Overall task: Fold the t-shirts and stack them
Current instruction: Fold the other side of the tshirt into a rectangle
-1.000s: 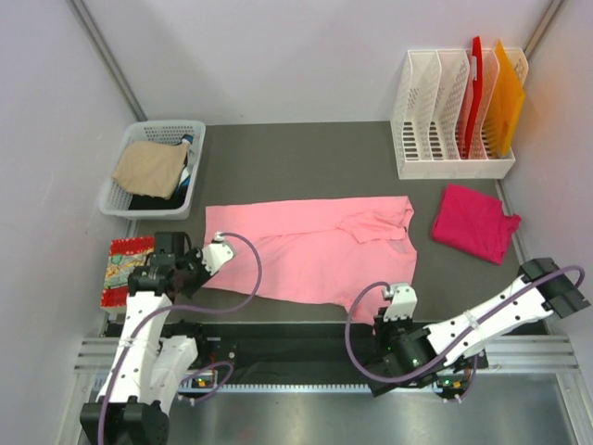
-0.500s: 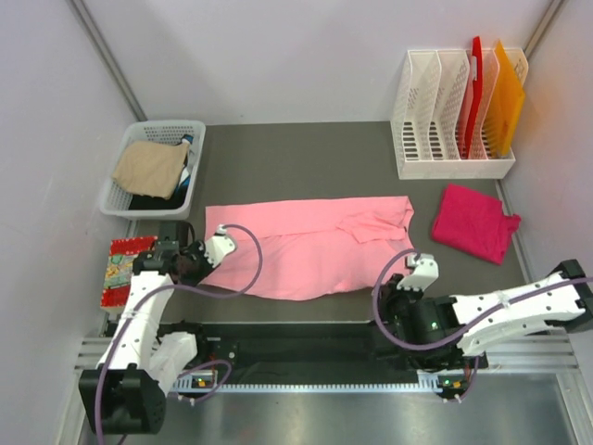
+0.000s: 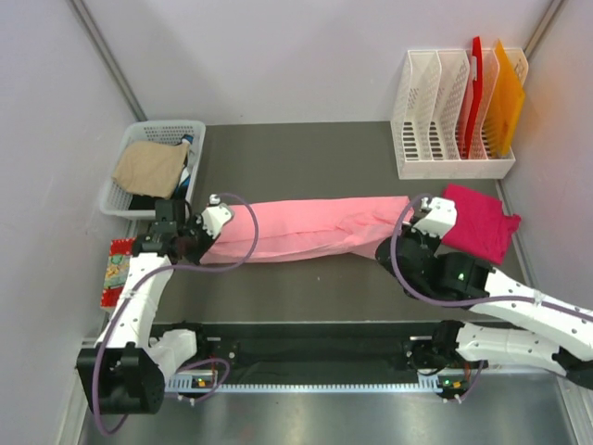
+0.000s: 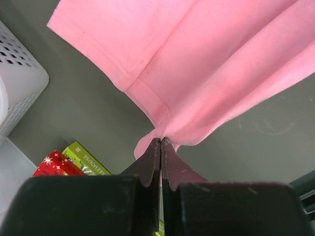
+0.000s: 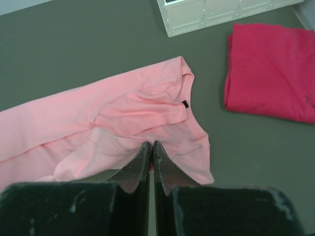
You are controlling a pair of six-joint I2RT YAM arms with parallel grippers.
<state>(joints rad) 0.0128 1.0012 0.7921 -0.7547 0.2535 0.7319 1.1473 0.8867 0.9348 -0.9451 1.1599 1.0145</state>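
Light salmon-pink soft cloth t-shirt [image 3: 306,232]: plain, no print; small black tag [image 5: 185,103] at neckline
Deep magenta soft cloth t-shirt [image 3: 477,222]: plain
Flat dark grey table mat [image 3: 306,158]: uniform
White perforated plastic basket [image 3: 167,124]; tan folded cloth [image 3: 148,167] inside, black and blue bits beside it
White slotted plastic file rack [image 3: 454,169]; red flat folder [image 3: 475,79], translucent orange folder [image 3: 506,97]
Small red-edged flat patterned piece [image 3: 116,273]: multicoloured centre, white stars on red, lime-green strip
White robot arms [image 3: 134,301], black joints; purple cables [image 3: 257,236]

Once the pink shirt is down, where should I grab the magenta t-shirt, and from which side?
Pinch the magenta t-shirt at its near left corner, coming in from the left. It lies folded flat with its layers stacked along that edge, and the white rack stands close behind it.
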